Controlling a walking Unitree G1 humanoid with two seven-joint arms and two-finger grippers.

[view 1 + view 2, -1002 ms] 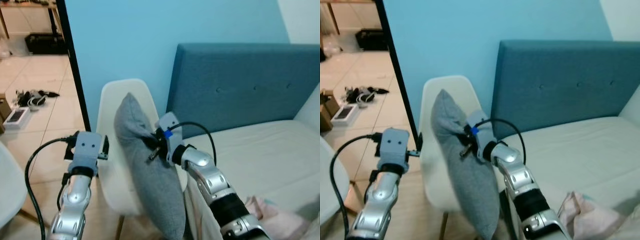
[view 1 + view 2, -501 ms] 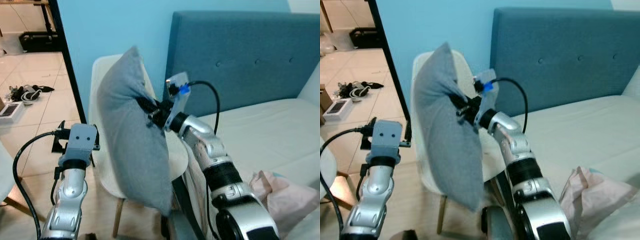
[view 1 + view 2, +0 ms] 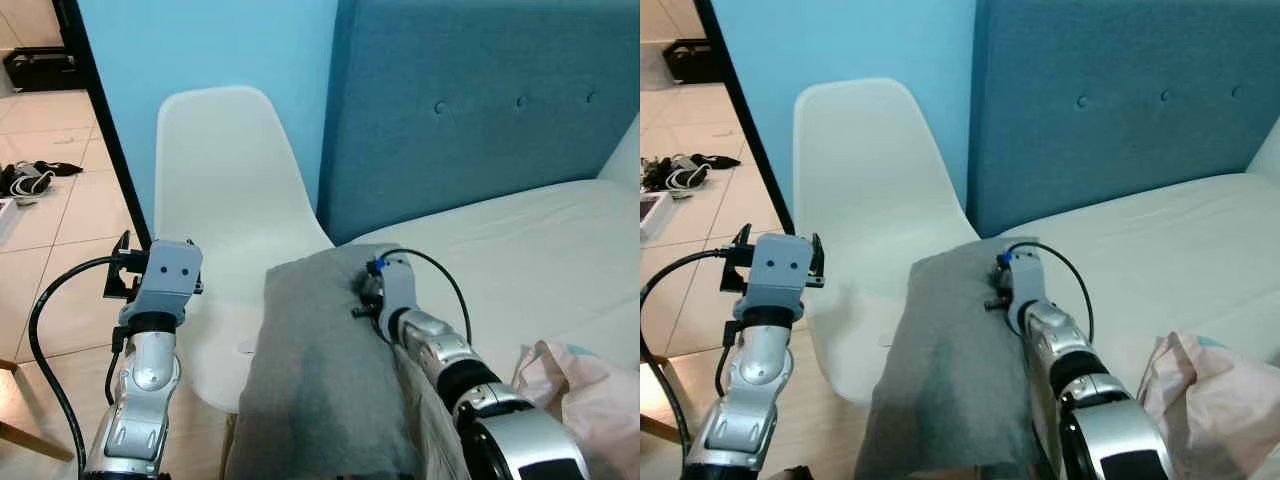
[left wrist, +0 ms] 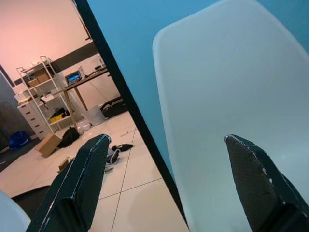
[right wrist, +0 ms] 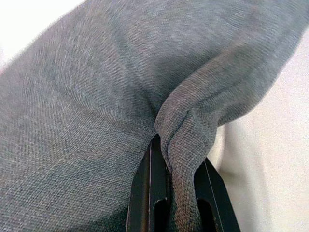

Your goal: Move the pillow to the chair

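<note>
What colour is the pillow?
Grey; the pillow shows best in the right wrist view.

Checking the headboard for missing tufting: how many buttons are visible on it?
3, in a row along the blue headboard: left button, middle button, right button. More may lie beyond the frame.

Grey pillow (image 3: 320,390), white chair (image 3: 225,190), blue headboard (image 3: 480,110).

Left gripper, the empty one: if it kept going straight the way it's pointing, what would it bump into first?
Probably the white chair: the open left gripper points at its backrest with nothing between, though depth is hard to judge.
</note>
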